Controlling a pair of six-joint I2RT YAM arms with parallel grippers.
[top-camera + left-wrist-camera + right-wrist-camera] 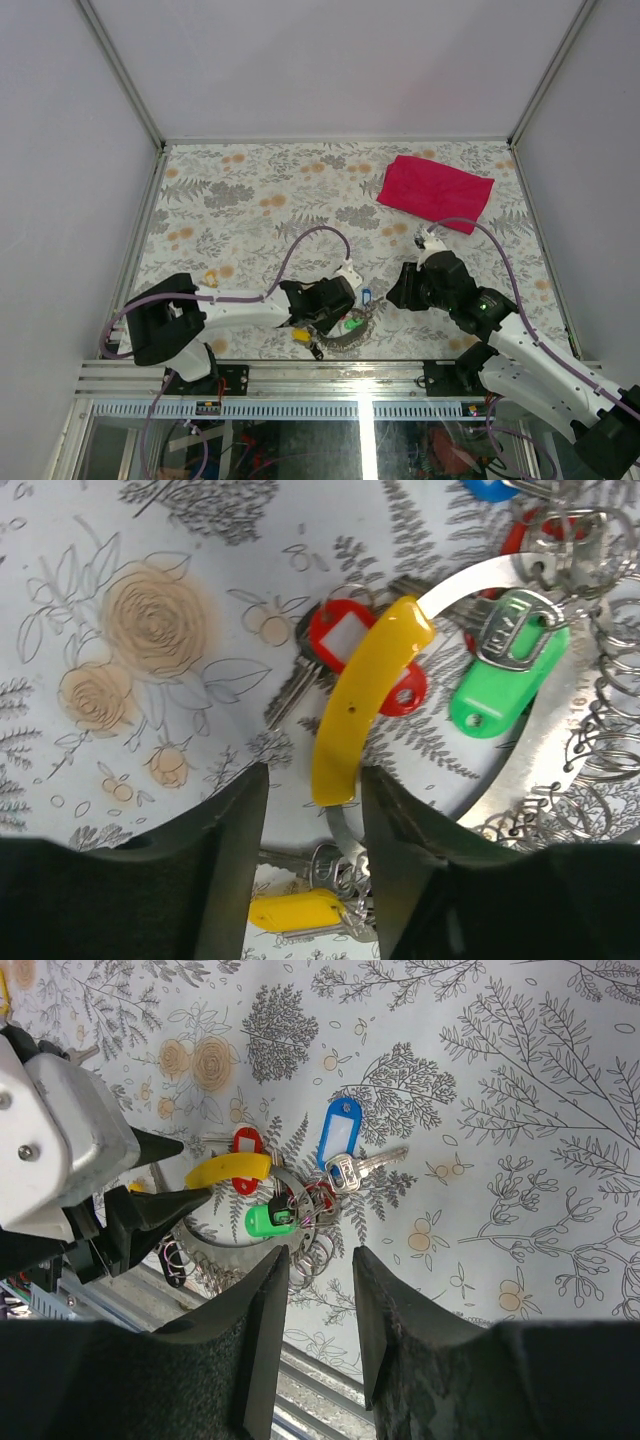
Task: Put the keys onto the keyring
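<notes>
The keyring (pixel 365 695) is a silvery band with a curved yellow sleeve, lying by the table's near edge (pixel 352 325). Keys are bunched on and around it: a red-tagged one (pixel 340 640), a green-tagged one (pixel 505 685), a blue-tagged one (pixel 340 1132) and a yellow-tagged one (pixel 295 912). My left gripper (pixel 313 780) straddles the lower end of the yellow sleeve, jaws apart, with a gap showing on the left side. My right gripper (pixel 320 1255) hangs open and empty just right of the bunch, above the table.
A red cloth (pixel 435 192) lies at the back right of the flowered table (pixel 250 200). Coiled wire rings (pixel 610 670) sit by the green tag. The metal rail (pixel 330 375) of the near edge runs just in front of the bunch.
</notes>
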